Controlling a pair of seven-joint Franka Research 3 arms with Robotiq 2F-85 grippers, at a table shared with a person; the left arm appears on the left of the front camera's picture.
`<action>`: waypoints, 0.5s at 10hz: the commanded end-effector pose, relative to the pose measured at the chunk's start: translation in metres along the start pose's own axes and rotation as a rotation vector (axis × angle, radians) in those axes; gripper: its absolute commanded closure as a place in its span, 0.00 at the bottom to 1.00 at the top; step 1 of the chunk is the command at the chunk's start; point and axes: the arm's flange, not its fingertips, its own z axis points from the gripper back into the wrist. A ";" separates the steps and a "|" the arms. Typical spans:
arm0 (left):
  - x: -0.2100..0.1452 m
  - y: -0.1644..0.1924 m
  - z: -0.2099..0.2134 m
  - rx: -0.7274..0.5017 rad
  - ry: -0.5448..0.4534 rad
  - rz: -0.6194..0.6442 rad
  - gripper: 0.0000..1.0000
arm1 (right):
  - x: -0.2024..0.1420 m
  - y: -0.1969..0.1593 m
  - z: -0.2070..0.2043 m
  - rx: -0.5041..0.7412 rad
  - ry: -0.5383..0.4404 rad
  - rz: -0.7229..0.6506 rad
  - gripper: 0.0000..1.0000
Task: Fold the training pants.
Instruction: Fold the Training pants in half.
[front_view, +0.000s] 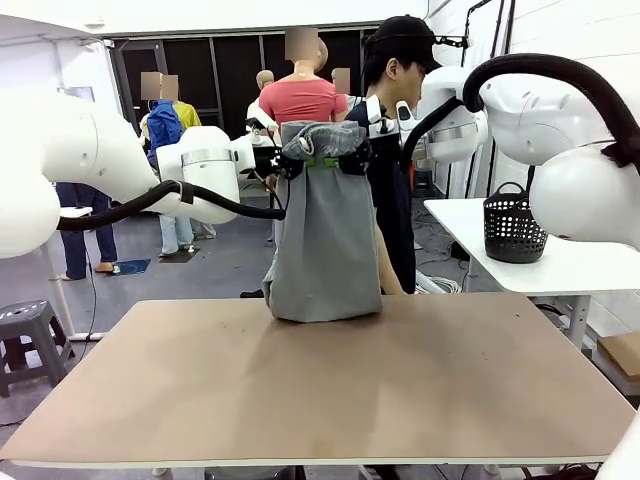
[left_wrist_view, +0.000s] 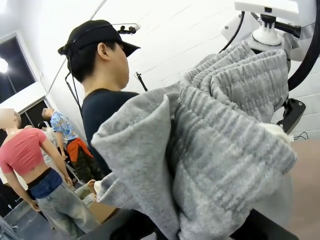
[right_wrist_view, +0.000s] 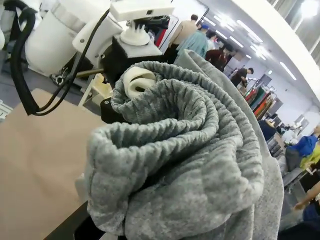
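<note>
The light grey training pants (front_view: 325, 230) hang upright over the table's far edge, with the bunched elastic waistband on top and the lower end resting on the wood. My left gripper (front_view: 288, 160) is shut on the waistband's left side. My right gripper (front_view: 356, 158) is shut on its right side, close to the left one. In the left wrist view the gathered waistband (left_wrist_view: 225, 130) covers my own fingers. The right wrist view shows the rolled waistband (right_wrist_view: 185, 145) hiding its fingers too. A person (front_view: 400, 100) stands just behind the pants.
The wooden table (front_view: 320, 390) lies bare in front of the pants. A white side table at the right carries a black basket (front_view: 512, 225). A grey stool (front_view: 30, 325) stands on the floor at the left. People stand farther back.
</note>
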 end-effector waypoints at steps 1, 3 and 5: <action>-0.012 -0.007 0.017 0.007 -0.009 0.029 1.00 | 0.000 0.029 -0.003 0.044 -0.033 -0.032 1.00; -0.008 -0.036 0.038 -0.068 -0.007 0.112 1.00 | -0.003 0.070 0.007 0.083 -0.078 -0.167 1.00; -0.013 -0.065 0.057 -0.198 -0.048 0.175 1.00 | -0.023 0.102 0.007 0.114 -0.132 -0.249 1.00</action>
